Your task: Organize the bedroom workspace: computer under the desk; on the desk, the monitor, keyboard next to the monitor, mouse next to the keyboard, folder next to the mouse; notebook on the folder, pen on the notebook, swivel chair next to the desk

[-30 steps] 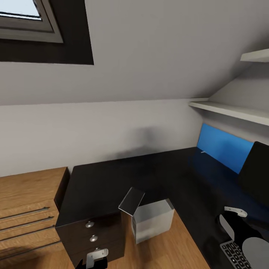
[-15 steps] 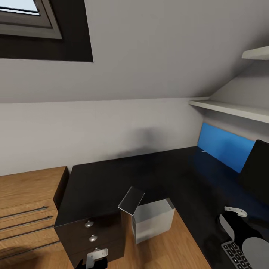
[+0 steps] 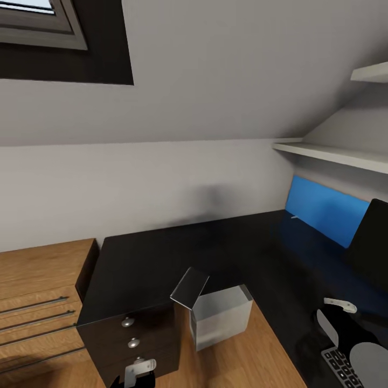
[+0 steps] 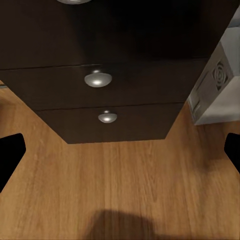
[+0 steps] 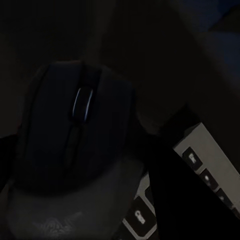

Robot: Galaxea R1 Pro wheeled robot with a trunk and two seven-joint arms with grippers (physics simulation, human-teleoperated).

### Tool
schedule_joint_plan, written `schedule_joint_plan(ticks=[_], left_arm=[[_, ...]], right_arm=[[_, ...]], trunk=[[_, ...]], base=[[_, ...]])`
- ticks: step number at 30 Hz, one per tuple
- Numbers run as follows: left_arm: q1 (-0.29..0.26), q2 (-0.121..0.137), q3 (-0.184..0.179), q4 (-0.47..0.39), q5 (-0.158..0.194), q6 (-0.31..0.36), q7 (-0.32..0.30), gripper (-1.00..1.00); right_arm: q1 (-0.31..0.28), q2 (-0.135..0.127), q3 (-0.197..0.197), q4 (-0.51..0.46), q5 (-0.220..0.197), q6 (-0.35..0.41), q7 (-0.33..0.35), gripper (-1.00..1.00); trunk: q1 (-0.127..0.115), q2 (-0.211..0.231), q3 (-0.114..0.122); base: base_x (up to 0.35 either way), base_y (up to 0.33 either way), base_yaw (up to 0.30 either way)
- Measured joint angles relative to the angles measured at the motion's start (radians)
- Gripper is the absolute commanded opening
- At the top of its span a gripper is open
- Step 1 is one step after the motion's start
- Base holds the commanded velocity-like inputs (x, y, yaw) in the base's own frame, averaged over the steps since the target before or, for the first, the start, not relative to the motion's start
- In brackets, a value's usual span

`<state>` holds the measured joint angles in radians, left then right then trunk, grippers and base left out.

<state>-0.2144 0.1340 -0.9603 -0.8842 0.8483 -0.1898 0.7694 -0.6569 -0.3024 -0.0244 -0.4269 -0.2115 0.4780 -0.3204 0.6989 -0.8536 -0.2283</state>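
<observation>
Camera drifts slightly; objects unmoved. Right claw (image 5: 75, 165) grips mouse (image 5: 75, 130) above keyboard (image 5: 200, 170). Left claw (image 4: 120, 150) spread wide, empty. Computer (image 3: 221, 317) under tabletop (image 3: 161, 258); monitor (image 3: 372, 242) up. Mouse placement, folder, notebook, pen, chair remain.

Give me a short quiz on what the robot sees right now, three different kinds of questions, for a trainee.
1. True or false: the pale grey-white boxy computer tower stands on the wooden floor beside the dark brown drawer unit.
2. In the right wrist view, what lies next to the dark rounded mouse? A) slim silvery keyboard with dark keys B) a pen C) a notebook
3. Fill in: the left gripper hangs in front of the drawers with its fingers ___.

Key: 1 true; 2 A; 3 open.
</observation>
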Motion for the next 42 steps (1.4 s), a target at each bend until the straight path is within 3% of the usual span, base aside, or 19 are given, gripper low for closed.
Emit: schedule_joint_plan(ticks=[7,42], left_arm=[[0.000,-0.001,0.000,0.000,0.001,0.000,0.000,1.00],[0.000,-0.014,-0.007,0.055,-0.001,0.001,0.000,1.00]], right_arm=[[0.000,-0.001,-0.001,0.000,0.000,0.000,0.000,-1.00],[-0.001,0.000,-0.003,0.001,0.001,-0.042,-0.001,-1.00]], trunk=[[0.027,-0.049,-0.022],[0.027,-0.049,-0.022]], base=[[0.000,0.000,0.000],[0.038,0.000,0.000]])
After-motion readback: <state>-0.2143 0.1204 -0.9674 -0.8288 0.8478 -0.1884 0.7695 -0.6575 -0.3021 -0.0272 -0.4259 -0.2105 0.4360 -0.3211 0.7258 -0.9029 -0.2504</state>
